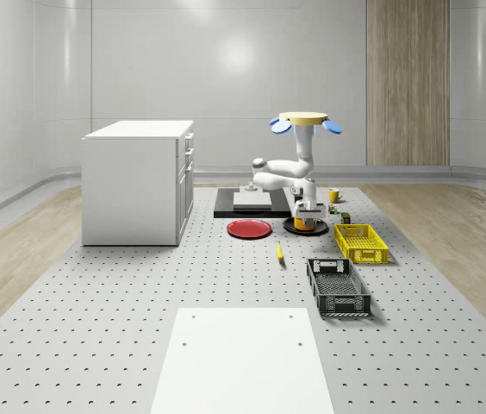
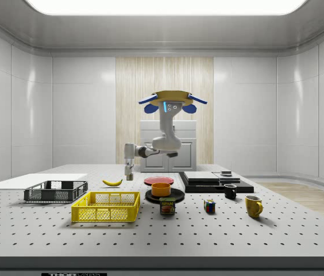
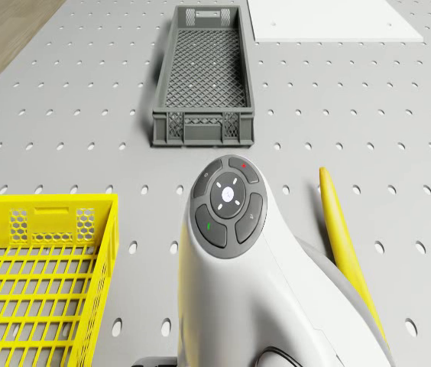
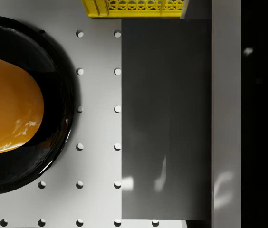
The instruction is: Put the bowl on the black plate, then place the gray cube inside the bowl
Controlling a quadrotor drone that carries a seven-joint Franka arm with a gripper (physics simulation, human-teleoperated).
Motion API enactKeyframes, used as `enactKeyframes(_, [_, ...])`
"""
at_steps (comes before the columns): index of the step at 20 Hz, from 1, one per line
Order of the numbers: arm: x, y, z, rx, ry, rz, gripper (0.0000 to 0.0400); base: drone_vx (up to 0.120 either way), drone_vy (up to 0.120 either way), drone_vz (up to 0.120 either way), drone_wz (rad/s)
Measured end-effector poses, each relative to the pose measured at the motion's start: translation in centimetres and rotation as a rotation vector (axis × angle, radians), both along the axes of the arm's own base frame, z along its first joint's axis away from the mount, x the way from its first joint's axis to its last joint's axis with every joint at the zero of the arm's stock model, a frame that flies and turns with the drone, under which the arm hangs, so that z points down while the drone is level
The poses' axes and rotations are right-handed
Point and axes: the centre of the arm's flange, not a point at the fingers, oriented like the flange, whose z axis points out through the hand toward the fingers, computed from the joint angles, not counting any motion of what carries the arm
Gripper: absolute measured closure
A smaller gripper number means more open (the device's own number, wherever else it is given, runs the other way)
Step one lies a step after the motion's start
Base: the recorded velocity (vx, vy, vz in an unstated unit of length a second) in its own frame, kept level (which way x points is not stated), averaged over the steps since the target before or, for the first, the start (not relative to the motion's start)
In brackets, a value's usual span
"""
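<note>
A perforated gray table [image 1: 96, 293] fills the floor of a pale-walled room with a wood panel on the back wall; in the whole-scene view the black plate [image 1: 293, 228] lies mid-table with the orange bowl [image 1: 307, 225] on it; the drone [image 1: 304, 120] hovers high over the plate and its white arm bends down so that the gripper [image 1: 309, 210] hangs above the plate's near side; a red plate [image 1: 249, 228] lies just beside the black plate on the view's left, a yellow basket [image 1: 361, 242] near it on the right, and a white cabinet [image 1: 135, 183] stands well apart to the left. In the side view the bowl sits upright in the black plate; the gripper [image 2: 129, 172] hangs clear of the table to the plate's left, not touching the bowl; a small gray block [image 2: 226, 173], perhaps the cube, rests on a black platform [image 2: 215, 185] to the plate's right. In the drone view the arm's wrist [image 3: 228, 202] shows above the table between the yellow basket and a banana [image 3: 344, 241], with a gray basket [image 3: 204, 76] beyond. In the wrist view the black plate and bowl lie to one side, and a dark gray rectangle [image 4: 165, 118] that I cannot identify lies beside them; whether the gripper is clenched or released cannot be told.
</note>
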Motion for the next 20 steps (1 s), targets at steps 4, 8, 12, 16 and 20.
enactKeyframes(4, [0.0,0.0,0.0,0.0,0.0,0.0,0.015,-0.12,0.0,0.0,0.0])
enactKeyframes(8, [0.0,0.0,0.0,0.0,0.0,0.0,0.015,-0.12,0.0,0.0,0.0])
enactKeyframes(12, [0.0,0.0,0.0,0.0,0.0,0.0,0.015,-0.12,0.0,0.0,0.0])
enactKeyframes(16, [0.0,0.0,0.0,0.0,0.0,0.0,0.015,-0.12,0.0,0.0,0.0])
enactKeyframes(20, [0.0,0.0,0.0,0.0,0.0,0.0,0.015,-0.12,0.0,0.0,0.0])
